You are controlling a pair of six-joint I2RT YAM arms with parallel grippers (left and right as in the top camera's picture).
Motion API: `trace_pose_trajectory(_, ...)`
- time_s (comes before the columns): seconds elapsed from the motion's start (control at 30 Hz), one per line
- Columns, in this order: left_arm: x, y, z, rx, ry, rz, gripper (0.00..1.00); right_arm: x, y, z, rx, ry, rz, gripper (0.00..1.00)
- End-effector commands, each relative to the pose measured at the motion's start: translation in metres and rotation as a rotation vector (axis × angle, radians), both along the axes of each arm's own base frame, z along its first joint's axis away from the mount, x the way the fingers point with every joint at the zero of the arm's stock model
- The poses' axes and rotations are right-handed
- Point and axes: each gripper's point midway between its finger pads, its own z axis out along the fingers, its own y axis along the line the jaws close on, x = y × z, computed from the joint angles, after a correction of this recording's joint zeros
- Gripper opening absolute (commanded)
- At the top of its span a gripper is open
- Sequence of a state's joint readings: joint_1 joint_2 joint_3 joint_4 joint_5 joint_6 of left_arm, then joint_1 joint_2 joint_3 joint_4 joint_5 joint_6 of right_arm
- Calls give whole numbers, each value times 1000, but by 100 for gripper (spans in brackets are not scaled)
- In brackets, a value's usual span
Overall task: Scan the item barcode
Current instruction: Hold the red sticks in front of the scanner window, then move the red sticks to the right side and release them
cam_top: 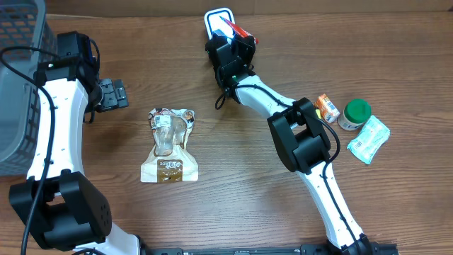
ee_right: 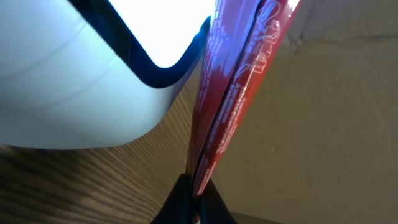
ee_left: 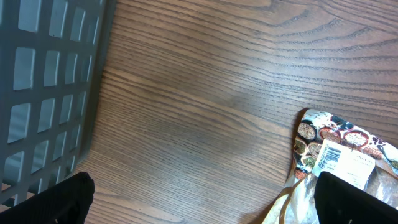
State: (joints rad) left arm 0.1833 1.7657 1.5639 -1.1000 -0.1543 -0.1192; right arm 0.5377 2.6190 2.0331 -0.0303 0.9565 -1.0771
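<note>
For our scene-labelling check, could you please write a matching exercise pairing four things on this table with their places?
Things: 1 red packet; 2 grey basket; 3 green-lidded jar; 4 brown pouch.
Places: A far left; B centre, lying flat; C clamped in the right gripper; D far right.
Pairs: 1-C; 2-A; 3-D; 4-B.

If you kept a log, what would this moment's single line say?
right tool: shut on red packet, beside lit white scanner | left tool: open, empty | pouch: lying untouched nearby
</note>
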Motion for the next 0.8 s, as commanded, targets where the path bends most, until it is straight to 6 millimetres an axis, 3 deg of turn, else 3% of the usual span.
trace_pose_trajectory(0.0, 1, -3, 1, 3, 0, -25, 100, 1, 4, 14, 25, -30, -6, 3)
trace_pose_trajectory(0.13, 1, -3, 1, 3, 0, -25, 100, -2, 8, 34, 169, -69, -19, 3)
trace_pose_trajectory(0.3, 1, -3, 1, 3, 0, -25, 100, -14, 6, 93, 234, -87, -16, 3)
trace_pose_trajectory(0.4, 1, -3, 1, 3, 0, -25, 100, -33, 3, 126, 332, -93, -46, 3)
trace_pose_trajectory(0.57, 1, -3, 1, 3, 0, -24, 100, -94, 7, 142, 581, 121, -60, 3)
trace_pose_trajectory(0.67, 1, -3, 1, 3, 0, -24, 100, -144, 4, 132, 711, 319, -136, 3)
trace_pose_trajectory(0.77, 1, -3, 1, 3, 0, -25, 100, -199, -14, 108, 737, 551, -286, 4)
